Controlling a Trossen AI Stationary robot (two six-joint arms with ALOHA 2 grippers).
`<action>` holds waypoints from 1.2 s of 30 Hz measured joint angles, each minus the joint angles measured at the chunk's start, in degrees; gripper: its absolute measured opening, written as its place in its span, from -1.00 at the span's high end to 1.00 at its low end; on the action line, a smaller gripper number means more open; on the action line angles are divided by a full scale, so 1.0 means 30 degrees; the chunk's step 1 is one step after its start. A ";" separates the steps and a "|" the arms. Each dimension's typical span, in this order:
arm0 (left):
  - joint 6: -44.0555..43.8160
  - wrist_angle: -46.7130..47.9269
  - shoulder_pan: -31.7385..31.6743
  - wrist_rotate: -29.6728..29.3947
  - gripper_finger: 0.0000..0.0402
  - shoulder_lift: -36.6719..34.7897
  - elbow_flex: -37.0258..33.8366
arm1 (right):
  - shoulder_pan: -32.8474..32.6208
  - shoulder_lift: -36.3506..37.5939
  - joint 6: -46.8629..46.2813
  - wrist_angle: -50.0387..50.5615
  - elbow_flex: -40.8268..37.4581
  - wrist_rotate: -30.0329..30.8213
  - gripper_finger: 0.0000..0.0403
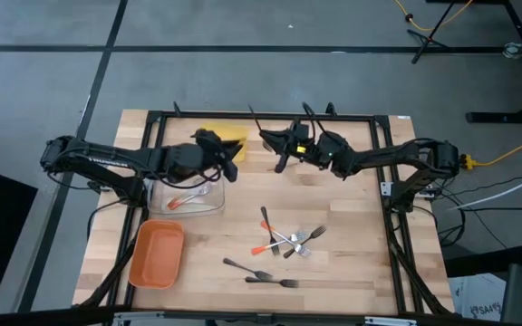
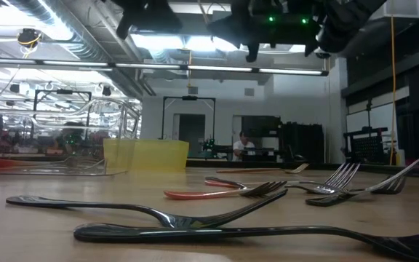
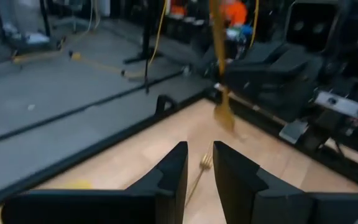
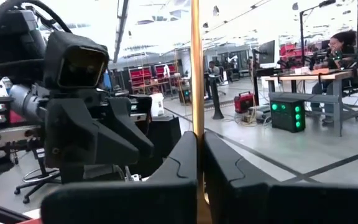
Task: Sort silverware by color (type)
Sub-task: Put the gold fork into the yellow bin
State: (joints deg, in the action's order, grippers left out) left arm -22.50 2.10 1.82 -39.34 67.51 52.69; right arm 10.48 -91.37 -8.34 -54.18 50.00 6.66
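two end effectors hang over the far middle of the bench [image 1: 352,272], facing each other just apart. the right end effector [image 4: 197,162] is clamped shut on a gold metal utensil [image 4: 196,68]; in its wrist view the thin handle runs straight up from between the fingers, long axis in line with them. the left end effector [image 3: 199,163] stands slightly parted and holds nothing; in its wrist view the same gold utensil [image 3: 220,59] hangs beyond the fingertips, not touching them.

on the bench's near right half lies a loose cluster of silver forks with orange tips [image 1: 284,239], crossing at mixed angles. two dark forks [image 1: 259,273] lie nearer, long axes roughly left to right. inside the clear tray [image 1: 187,201] on the left rest more orange-tipped utensils [image 1: 187,200], below the left arm. a yellow tray [image 1: 229,136] sits on the far side between the arms, and an orange tray [image 1: 158,255] sits near left.
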 joint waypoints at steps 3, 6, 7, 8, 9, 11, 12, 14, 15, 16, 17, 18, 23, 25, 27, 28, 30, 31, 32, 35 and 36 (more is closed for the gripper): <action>0.0690 -0.1100 -0.0019 0.0003 0.65 0.0000 0.0000 | 0.0000 -0.0146 0.0006 0.0359 0.0559 -0.0006 1.00; 0.0865 -0.1626 -0.0015 0.0069 0.65 0.0000 0.0000 | 0.0000 -0.0333 0.0016 0.0525 0.0924 -0.0051 1.00; 0.0868 -0.1653 -0.0014 0.0207 0.65 0.0000 0.0000 | -0.0002 -0.0528 0.0021 0.0324 0.1117 -0.0053 1.00; 0.0872 -0.1649 -0.0012 0.0304 0.65 0.0000 0.0000 | -0.0007 -0.0659 0.0021 0.0272 0.1243 -0.0077 1.00; 0.0872 -0.1685 -0.0012 0.0403 0.65 0.0000 0.0000 | -0.0007 -0.0834 0.0021 0.0370 0.1343 -0.0132 1.00; 0.0872 -0.1784 -0.0012 0.0450 0.65 0.0000 0.0000 | -0.0007 -0.1425 0.0021 0.0361 0.1900 -0.0220 1.00; 0.0870 -0.1793 -0.0012 0.0452 0.65 0.0000 0.0000 | -0.0007 -0.1660 0.0021 0.0385 0.2102 -0.0366 1.00; 0.0873 -0.1817 -0.0012 0.0447 0.65 0.0000 0.0000 | -0.0007 -0.2292 0.0017 0.0298 0.2664 -0.0649 1.00; 0.0886 -0.1817 -0.0012 0.0447 0.65 0.0000 0.0000 | -0.0007 -0.2576 0.0006 0.0241 0.2934 -0.0778 1.00; 0.0887 -0.1831 -0.0012 0.0447 0.65 0.0000 0.0000 | -0.0007 -0.2782 -0.0062 0.0294 0.3131 -0.0941 1.00; 0.0887 -0.1824 -0.0012 0.0447 0.65 0.0000 0.0000 | -0.0007 -0.3019 -0.0087 0.0295 0.3420 -0.1060 1.00; 0.0887 -0.1811 -0.0012 0.0447 0.65 0.0000 0.0000 | -0.0007 -0.3224 -0.0087 0.0262 0.3714 -0.1093 1.00; 0.0887 -0.1553 -0.0012 0.0350 0.65 0.0000 0.0000 | -0.0007 -0.3525 -0.0095 0.0163 0.4452 -0.1091 1.00; 0.0894 -0.1343 -0.0012 0.0152 0.65 0.0000 -0.0007 | -0.0007 -0.3534 -0.0103 0.0174 0.4594 -0.1208 1.00; 0.1166 -0.1387 -0.0012 -0.0096 0.65 0.0000 -0.0007 | -0.0009 -0.3534 -0.0103 0.0157 0.4742 -0.1388 1.00; 0.1316 -0.1395 -0.0012 -0.0214 0.65 0.0000 -0.0007 | -0.0050 -0.3534 -0.0110 0.0124 0.4764 -0.1428 1.00; 0.1355 -0.1407 -0.0012 -0.0447 0.65 0.0000 -0.0007 | -0.0160 -0.3534 -0.0110 0.0118 0.4764 -0.1407 1.00; 0.1362 -0.1403 -0.0012 -0.0574 0.65 0.0000 -0.0007 | -0.0168 -0.3539 -0.0110 0.0133 0.4764 -0.1417 1.00; 0.1368 -0.1415 -0.0012 -0.0629 0.65 0.0000 -0.0007 | -0.0269 -0.3541 -0.0110 0.0126 0.4764 -0.1416 1.00; 0.1368 -0.1439 -0.0012 -0.0646 0.65 0.0000 -0.0007 | -0.0413 -0.3541 -0.0110 0.0116 0.4764 -0.1393 1.00; 0.1368 -0.1445 -0.0012 -0.0639 0.65 0.0000 -0.0007 | -0.0415 -0.3541 -0.0110 0.0119 0.4764 -0.1360 1.00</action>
State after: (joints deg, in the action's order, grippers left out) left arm -18.39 -2.24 1.78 -41.25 67.51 52.66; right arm 9.23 -102.00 -8.67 -53.82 64.29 2.58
